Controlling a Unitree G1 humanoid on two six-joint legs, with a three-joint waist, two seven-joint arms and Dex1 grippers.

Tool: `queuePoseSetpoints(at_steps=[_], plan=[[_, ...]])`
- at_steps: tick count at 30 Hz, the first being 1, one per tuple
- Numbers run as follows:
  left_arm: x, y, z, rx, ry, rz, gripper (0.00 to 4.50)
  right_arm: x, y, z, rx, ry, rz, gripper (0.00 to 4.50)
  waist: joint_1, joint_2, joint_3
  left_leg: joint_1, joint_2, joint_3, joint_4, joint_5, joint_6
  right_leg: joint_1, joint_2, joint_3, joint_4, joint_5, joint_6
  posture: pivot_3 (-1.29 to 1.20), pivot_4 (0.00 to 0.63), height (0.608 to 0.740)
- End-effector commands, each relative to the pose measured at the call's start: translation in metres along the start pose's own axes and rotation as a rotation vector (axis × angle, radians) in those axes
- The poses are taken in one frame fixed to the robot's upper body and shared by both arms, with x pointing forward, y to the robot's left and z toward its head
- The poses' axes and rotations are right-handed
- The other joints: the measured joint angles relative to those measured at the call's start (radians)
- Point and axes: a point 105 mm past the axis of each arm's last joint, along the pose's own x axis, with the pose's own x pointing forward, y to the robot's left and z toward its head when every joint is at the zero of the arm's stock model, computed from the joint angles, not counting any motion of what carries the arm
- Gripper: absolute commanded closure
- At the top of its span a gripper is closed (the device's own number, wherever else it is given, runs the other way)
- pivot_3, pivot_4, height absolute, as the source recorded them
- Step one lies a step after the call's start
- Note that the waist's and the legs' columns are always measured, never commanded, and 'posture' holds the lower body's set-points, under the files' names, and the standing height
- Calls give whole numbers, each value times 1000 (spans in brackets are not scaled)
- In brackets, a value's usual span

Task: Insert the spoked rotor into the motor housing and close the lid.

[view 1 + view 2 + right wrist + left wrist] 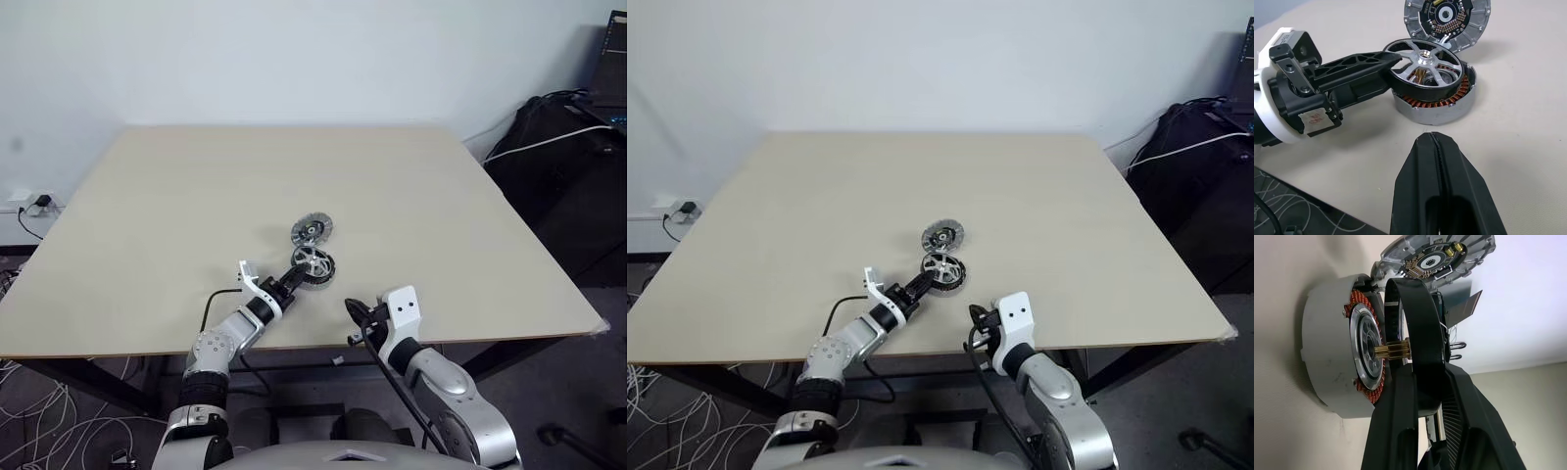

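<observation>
On the table, my left gripper point(297, 277) is shut on the rim of the spoked rotor point(1425, 58), a black-rimmed wheel with silver spokes. It holds the rotor slightly tilted just over the motor housing point(1432, 111), a grey round part with copper windings. The rotor's brass shaft point(1393, 350) reaches to the housing's dark centre. The lid point(1447, 19), a silvery ribbed disc, lies inner side up just beyond the housing and touches it. My right gripper point(1432, 142) is shut and holds nothing. It hovers over the table's front edge, a short way in front of the housing.
The parts sit on a beige table point(147, 215), near the middle and toward its front. Black bags with a white cable point(568, 166) stand beyond the table's right side. A wall socket point(29, 204) and loose cables are down at the left.
</observation>
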Motion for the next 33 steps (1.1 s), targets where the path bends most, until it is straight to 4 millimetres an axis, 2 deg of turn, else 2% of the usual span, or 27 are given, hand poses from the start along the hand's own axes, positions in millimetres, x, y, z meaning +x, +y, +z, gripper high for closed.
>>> queuePoseSetpoints(at_steps=[1, 12, 22, 25, 31, 33], plan=[[23, -29, -17, -76, 11, -133, 4137, -2, 4, 16, -25, -62, 13, 4500, 0, 0, 0, 0, 0, 0, 0, 0, 0, 0, 0, 0, 0, 0, 0, 0, 0, 740], [32, -23, -18, -66, 18, -104, 4137, -4, 2, 17, -27, -62, -1, 4500, -2, -1, 0, -1, 0, 1, 0, 0, 0, 2, 4, 0, 0, 0, 0, 0, 0, 740], [28, -20, -11, -52, 0, -83, 850, -2, 2, 18, -21, -67, -4, 4500, 0, -1, 0, 0, 0, 0, 0, 0, 0, 1, 3, 0, 0, 0, 0, 0, 0, 740], [25, -18, -7, -49, -16, -78, 38, -1, 3, 18, -20, -68, -1, 4500, 0, -1, 0, 2, 0, 0, 0, 0, 0, 2, 1, 0, 0, 0, 1, 0, 0, 740], [12, -17, -2, -42, -39, -76, 38, -1, 3, 18, -15, -68, 0, 4500, -3, -1, 0, 3, 1, 0, 0, 0, 0, 2, 1, 0, 1, 0, 1, 0, 0, 740], [3, -27, 2, 9, -56, -120, 38, -1, 3, 18, -15, -72, -4, 4500, -3, -1, 0, 2, 1, 0, 0, 0, 0, 1, 1, 0, 1, 0, 0, 0, 0, 740]])
